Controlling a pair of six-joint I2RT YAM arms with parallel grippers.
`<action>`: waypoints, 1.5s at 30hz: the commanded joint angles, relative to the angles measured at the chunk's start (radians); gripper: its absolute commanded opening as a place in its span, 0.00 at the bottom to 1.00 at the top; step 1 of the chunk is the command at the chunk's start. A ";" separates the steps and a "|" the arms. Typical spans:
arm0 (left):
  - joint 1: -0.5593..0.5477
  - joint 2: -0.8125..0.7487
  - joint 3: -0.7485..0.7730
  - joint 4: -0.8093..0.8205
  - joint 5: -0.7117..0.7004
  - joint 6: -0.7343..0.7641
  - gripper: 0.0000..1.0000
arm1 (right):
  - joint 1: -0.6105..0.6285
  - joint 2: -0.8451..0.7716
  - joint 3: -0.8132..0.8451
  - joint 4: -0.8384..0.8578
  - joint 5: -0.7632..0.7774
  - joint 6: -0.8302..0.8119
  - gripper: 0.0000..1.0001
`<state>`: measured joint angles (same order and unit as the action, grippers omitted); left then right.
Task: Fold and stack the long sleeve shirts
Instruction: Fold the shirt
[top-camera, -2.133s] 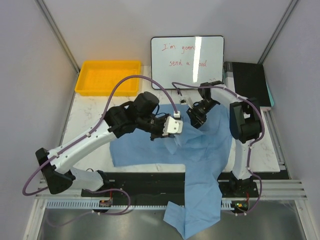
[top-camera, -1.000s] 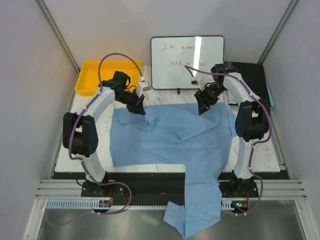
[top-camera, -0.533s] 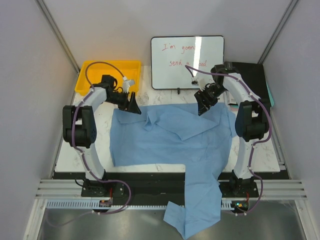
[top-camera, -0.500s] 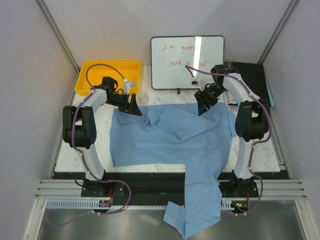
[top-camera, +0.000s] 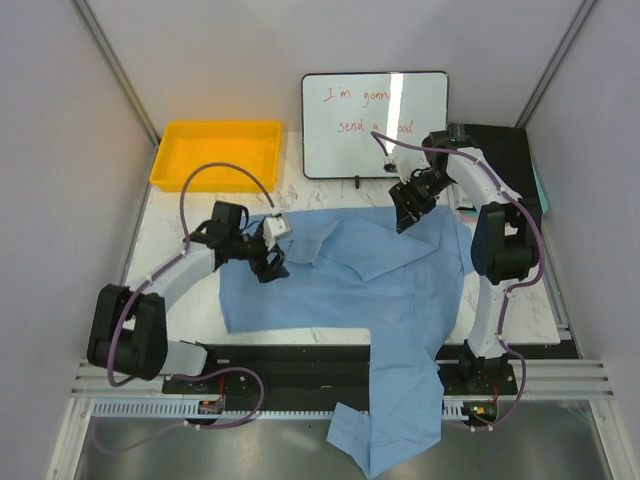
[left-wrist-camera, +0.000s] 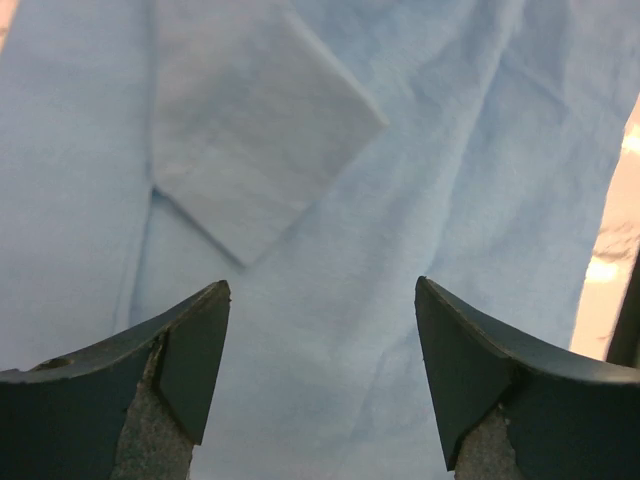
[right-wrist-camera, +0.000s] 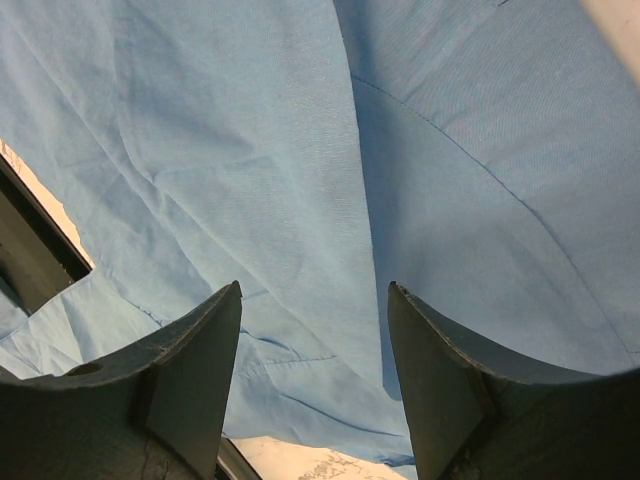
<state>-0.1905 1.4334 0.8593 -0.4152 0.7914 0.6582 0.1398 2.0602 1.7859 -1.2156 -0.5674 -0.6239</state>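
Your left gripper (left-wrist-camera: 320, 300) stands wide with nothing between its jaws, poised over the left part of the light blue shirt (top-camera: 340, 290). Your right gripper (right-wrist-camera: 315, 300) is spread as well, gripping nothing, above the shirt's far right edge. The shirt lies spread on the table (top-camera: 158, 218), one part hanging over the near edge. Beyond it sit a yellow tray (top-camera: 215, 155) and a whiteboard (top-camera: 375, 125).

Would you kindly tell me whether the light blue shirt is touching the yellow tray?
Apart. The top external view shows a strip of bare white tabletop between the light blue shirt and the yellow tray.
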 joint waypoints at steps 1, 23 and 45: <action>-0.149 -0.180 -0.275 0.379 -0.222 0.279 0.83 | -0.005 -0.041 -0.006 -0.002 -0.023 0.003 0.68; -0.389 0.016 -0.160 0.578 -0.505 0.157 0.18 | -0.017 -0.051 -0.059 -0.001 -0.012 -0.003 0.68; -0.739 -0.110 0.547 -0.286 0.039 -0.195 0.02 | -0.062 0.064 0.176 0.042 -0.241 0.072 0.59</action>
<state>-0.8429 1.2747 1.3251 -0.6430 0.8104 0.5674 0.0204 2.1109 2.0026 -1.1957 -0.7452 -0.5369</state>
